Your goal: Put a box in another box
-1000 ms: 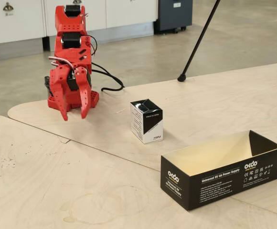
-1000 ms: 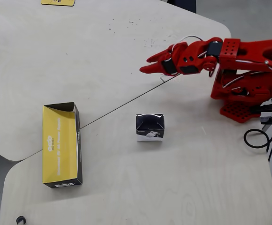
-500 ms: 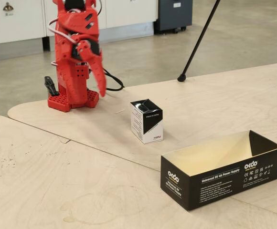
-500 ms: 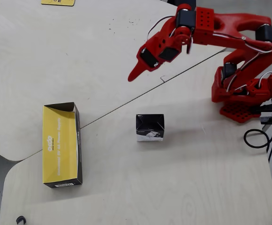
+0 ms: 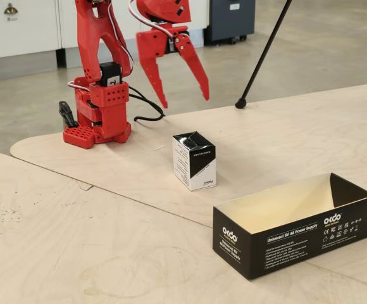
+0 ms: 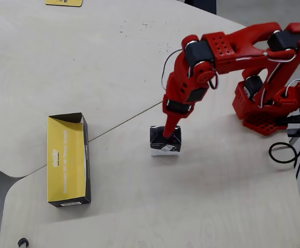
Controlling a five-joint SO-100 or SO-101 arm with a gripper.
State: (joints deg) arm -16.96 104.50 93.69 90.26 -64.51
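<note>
The small black-and-white carton (image 5: 194,160) stands upright on the wooden table, near the middle; it also shows in the overhead view (image 6: 165,146). My red gripper (image 5: 185,101) hangs above it, pointing down, jaws spread wide and empty, not touching it. In the overhead view the gripper (image 6: 168,133) sits right over the carton's top. The long black box (image 5: 285,244) with "Universal 5V 4A Power Supply" print lies open and empty at the front right in the fixed view. In the overhead view it lies at the left (image 6: 86,165), well apart from the carton.
The red arm base (image 5: 98,120) stands at the back left of the fixed view, with black cables (image 5: 147,111) beside it. A black tripod leg (image 5: 262,54) stands on the table behind the carton. A seam (image 6: 119,126) runs between the two tabletops.
</note>
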